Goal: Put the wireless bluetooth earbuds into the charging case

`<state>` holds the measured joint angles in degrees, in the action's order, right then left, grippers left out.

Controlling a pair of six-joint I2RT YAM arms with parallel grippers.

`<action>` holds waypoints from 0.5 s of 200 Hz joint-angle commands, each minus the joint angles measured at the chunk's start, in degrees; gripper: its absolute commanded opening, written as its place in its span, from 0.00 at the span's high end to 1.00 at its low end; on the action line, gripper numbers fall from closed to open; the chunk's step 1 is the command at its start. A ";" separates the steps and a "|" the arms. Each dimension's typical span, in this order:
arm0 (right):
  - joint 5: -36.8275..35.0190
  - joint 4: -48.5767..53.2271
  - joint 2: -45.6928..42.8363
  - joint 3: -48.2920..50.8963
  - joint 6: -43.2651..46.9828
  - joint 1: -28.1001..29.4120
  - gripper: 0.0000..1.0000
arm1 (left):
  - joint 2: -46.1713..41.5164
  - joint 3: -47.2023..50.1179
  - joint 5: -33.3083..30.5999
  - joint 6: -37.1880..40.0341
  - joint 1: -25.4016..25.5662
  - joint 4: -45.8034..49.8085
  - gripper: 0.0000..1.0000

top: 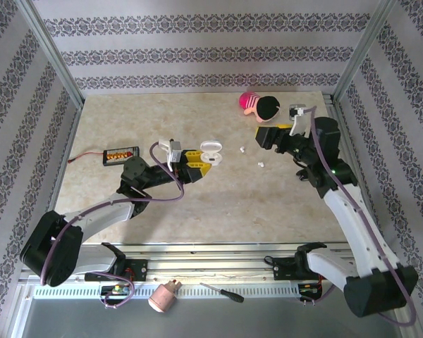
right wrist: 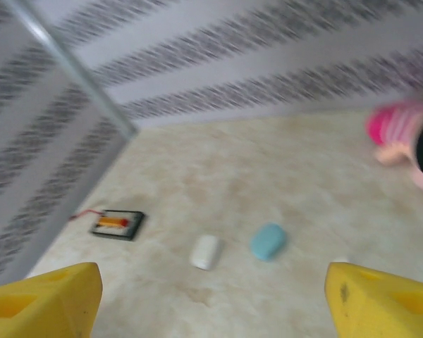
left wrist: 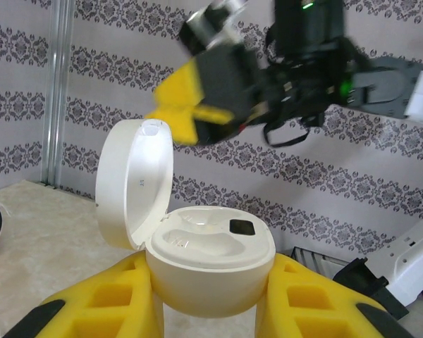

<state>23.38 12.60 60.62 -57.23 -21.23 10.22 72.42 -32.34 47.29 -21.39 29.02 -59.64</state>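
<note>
**Case gripped, earbuds loose on the table**

The left gripper (top: 201, 160) is clamped on the base of a white pebble-shaped plastic charging case (left wrist: 211, 253). The case's lid stands open and its wells are bare. The right gripper (top: 262, 135) hangs to the right of the case with its yellow fingers spread wide and nothing between them. A tiny white plastic earbud (right wrist: 206, 251) and another tiny white plastic earbud (right wrist: 268, 241) lie near each other on the beige marbled table (top: 197, 211), outside the case.

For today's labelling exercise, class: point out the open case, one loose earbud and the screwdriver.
case (left wrist: 211, 278), left wrist view, front of its base.
earbud (top: 242, 149), top view, its middle.
screwdriver (top: 233, 296), top view, its handle.
</note>
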 commanded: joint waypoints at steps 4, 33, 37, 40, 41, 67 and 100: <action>-9.81 3.84 4.51 1.82 -2.15 0.08 0.20 | -2.32 0.97 -0.57 3.20 -0.86 2.52 0.81; -16.80 6.02 10.59 2.90 -1.17 0.44 0.23 | -3.40 1.39 -0.73 4.44 -0.95 4.59 0.82; -17.37 6.57 11.50 2.87 -1.30 0.34 0.23 | -3.49 1.40 -0.73 4.47 -1.05 4.69 0.82; -17.68 6.95 12.25 2.91 -1.44 0.20 0.23 | -3.60 1.48 -0.76 4.51 -1.06 4.80 0.82; -17.76 7.10 12.46 2.91 -1.48 0.18 0.24 | -3.65 1.48 -0.78 4.55 -1.02 4.80 0.82; -17.12 8.67 19.38 2.31 -2.40 -0.55 0.27 | -3.51 1.77 -0.48 4.39 -1.07 4.57 0.82; -16.98 8.17 27.82 0.15 -3.52 -0.55 0.40 | -3.19 2.12 -0.44 4.61 -1.33 4.52 0.82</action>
<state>8.23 19.42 84.33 -54.96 -23.42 10.22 70.00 -30.65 46.46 -18.13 28.75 -55.05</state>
